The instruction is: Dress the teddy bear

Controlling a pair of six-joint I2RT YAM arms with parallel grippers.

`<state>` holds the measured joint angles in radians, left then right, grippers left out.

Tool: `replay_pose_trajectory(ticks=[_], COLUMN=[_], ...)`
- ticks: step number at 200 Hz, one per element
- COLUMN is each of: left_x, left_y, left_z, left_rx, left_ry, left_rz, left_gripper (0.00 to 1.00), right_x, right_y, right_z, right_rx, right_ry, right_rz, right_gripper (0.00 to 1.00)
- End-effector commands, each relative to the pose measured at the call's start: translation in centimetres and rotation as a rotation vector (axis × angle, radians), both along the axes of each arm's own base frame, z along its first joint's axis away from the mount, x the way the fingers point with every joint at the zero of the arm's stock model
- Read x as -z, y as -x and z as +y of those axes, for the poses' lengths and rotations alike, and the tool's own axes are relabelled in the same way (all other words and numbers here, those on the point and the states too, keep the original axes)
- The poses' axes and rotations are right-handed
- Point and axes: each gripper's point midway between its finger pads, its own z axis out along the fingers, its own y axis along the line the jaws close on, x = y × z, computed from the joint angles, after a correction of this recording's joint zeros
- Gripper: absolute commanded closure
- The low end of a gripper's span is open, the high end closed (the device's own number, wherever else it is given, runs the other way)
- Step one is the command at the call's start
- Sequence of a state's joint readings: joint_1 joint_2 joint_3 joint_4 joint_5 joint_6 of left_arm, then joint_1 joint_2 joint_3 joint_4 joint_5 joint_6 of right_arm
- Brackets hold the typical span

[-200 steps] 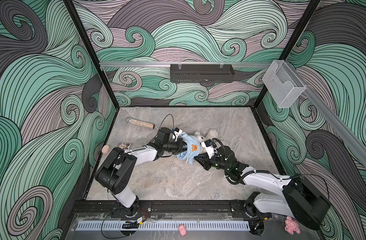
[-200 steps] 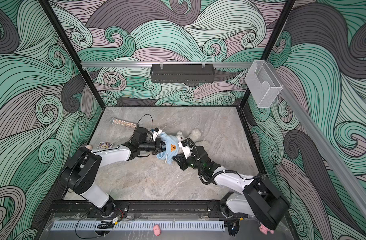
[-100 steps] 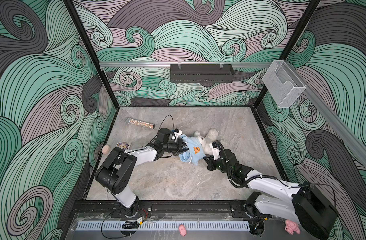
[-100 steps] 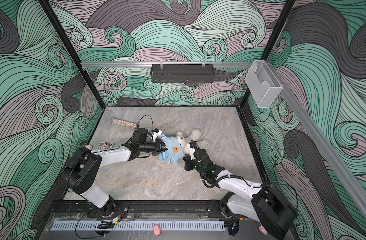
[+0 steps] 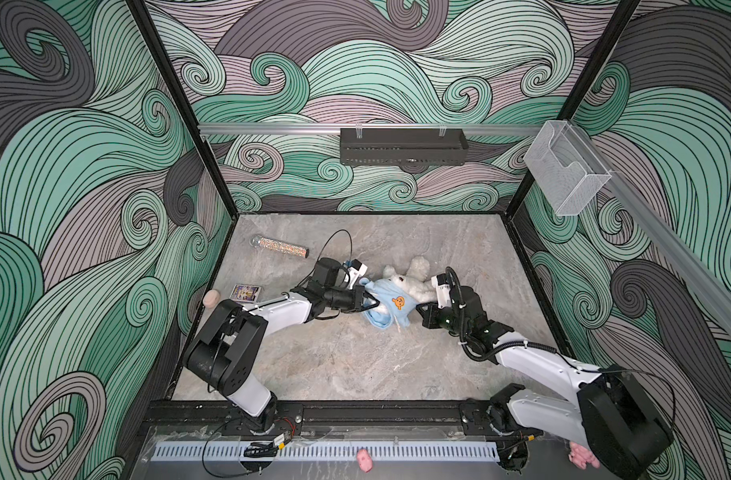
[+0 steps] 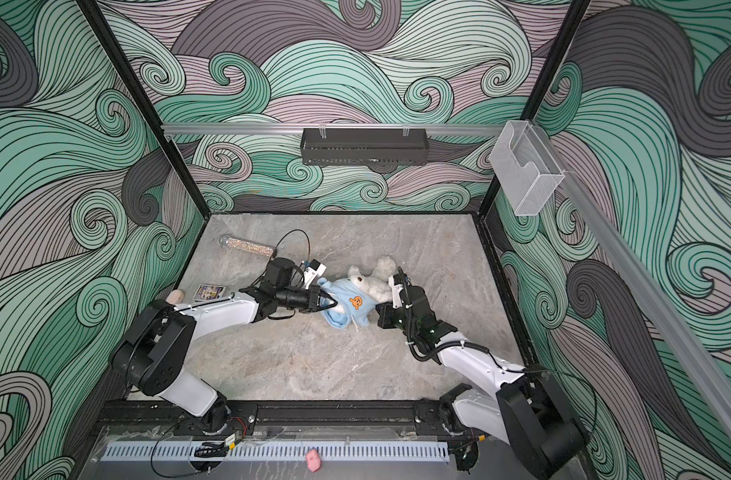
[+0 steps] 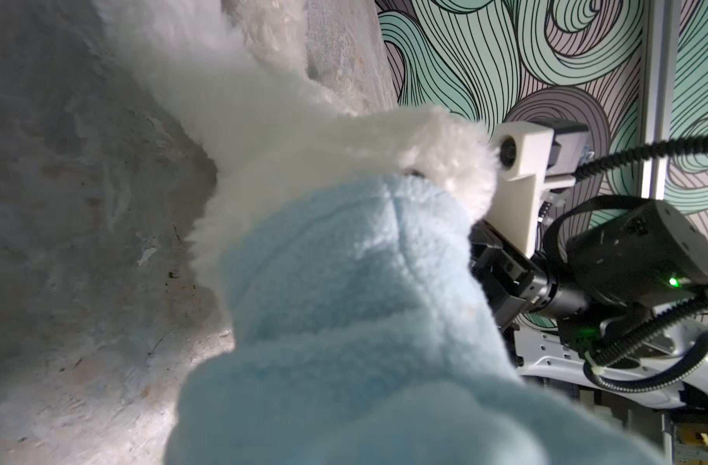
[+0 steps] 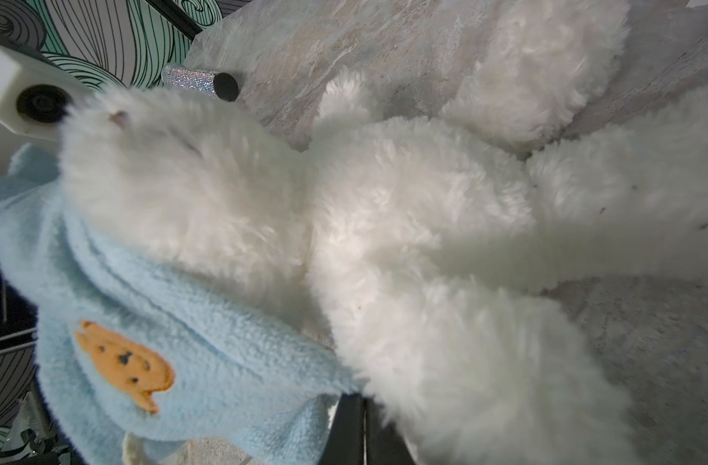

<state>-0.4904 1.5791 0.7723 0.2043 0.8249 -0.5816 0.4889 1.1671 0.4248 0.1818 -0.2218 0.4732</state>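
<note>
In a top view the teddy bear [image 5: 415, 286] lies near the middle of the table [image 5: 355, 365], head toward 9 o'clock and legs toward 3 o'clock. The blue shirt [image 5: 386, 307] bunches at its head end. The left pincer [image 5: 367, 300] reaches in from 9 o'clock, closed tight, and seems to pinch the shirt. The right pincer [image 5: 418, 311] sits at 5 o'clock of the bear.

In the left wrist view the shirt [image 7: 344, 322] hides the left pincer's tips.

In the right wrist view the right pincer [image 8: 352, 406] is closed, just beside the shirt's edge. I cannot tell if it holds cloth, or if the head is through.
</note>
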Motion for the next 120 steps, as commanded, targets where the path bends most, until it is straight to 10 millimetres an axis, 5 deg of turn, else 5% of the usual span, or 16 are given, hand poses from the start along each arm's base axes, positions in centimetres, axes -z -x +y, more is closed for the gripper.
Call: replay_pose_trajectory(ticks=[1, 27, 74, 120], left_x=[-0.8, -1.7, -1.4, -1.2], left_y=[-0.3, -1.5, -1.6, -0.9], left_z=[1.2, 0.4, -1.0, -1.8], left_rx=[0.037, 0.051, 0.121, 0.155], left_ry=[-0.060, -0.076, -0.135, -0.156], left_rz=[-0.135, -0.246, -0.417, -0.452], left_gripper=[1.00, 1.00, 1.00, 1.00], right_x=[1.8, -2.1, -8.0, -8.9], right_y=[0.1, 2.0, 2.3, 1.1], right_z=[-2.0, 2.1, 3.6, 5.7], right_rx=[0.002, -0.254, -0.301, -0.320], right_ry=[0.063, -0.072, -0.199, -0.158], right_rz=[0.033, -0.048, -0.187, -0.191], right_gripper=[0.97, 0.82, 0.67, 0.64])
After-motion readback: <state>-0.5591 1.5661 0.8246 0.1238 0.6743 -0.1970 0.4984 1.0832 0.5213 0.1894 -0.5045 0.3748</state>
